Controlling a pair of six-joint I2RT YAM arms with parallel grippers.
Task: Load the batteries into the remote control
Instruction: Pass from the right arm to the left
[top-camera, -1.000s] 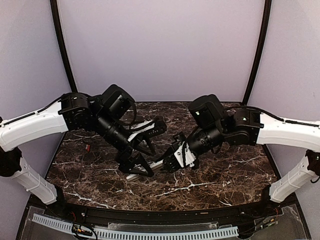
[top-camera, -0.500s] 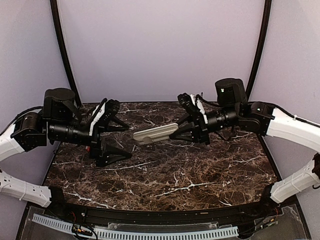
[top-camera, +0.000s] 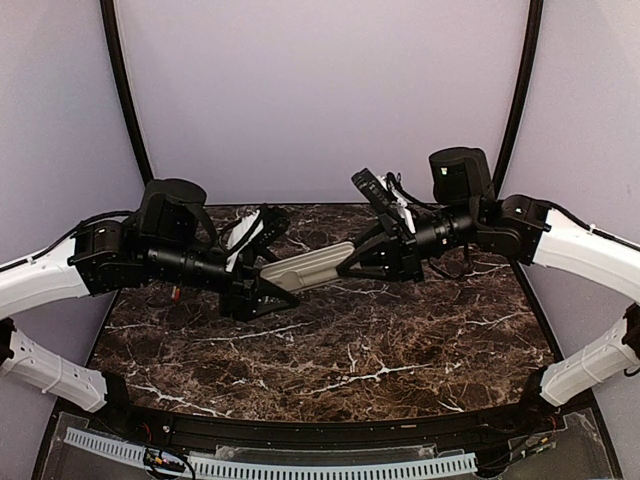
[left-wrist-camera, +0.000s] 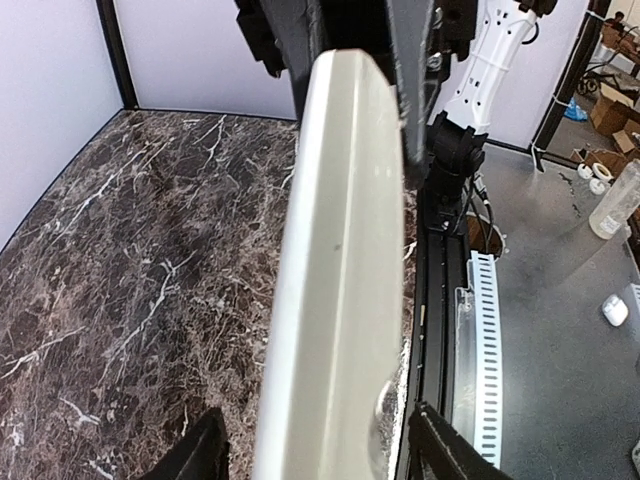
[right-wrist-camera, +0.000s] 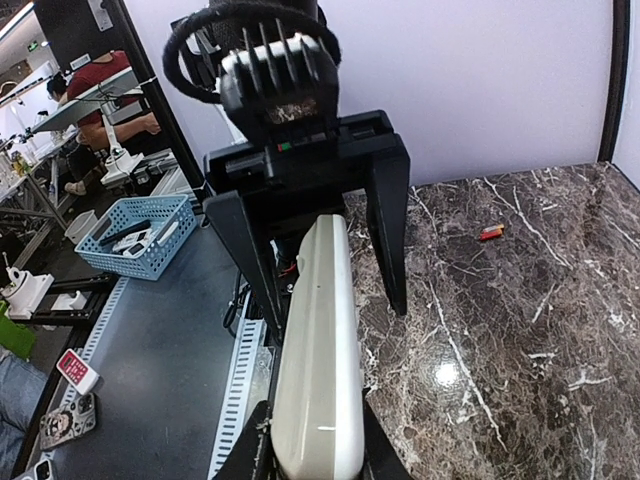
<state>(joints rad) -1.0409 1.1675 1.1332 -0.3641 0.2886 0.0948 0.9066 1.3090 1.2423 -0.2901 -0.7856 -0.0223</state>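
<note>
remote control (top-camera: 305, 268): likely light, stiff, slick; hold by long edges | right gripper (top-camera: 350, 263) clamped on end | left gripper (top-camera: 275, 264) apart, straddling it

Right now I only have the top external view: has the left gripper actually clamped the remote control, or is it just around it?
Observer: Just around it. In the left wrist view the remote control runs between the fingers of the left gripper, with a gap showing on one side.
Reviewer: Is the right gripper gripping it?
Observer: Yes. The right wrist view shows the right gripper pressed against both sides of its near end.
Reviewer: Where are the batteries?
Observer: One reddish battery lies on the marble table, past the left gripper in the right wrist view. I see no other.
</note>
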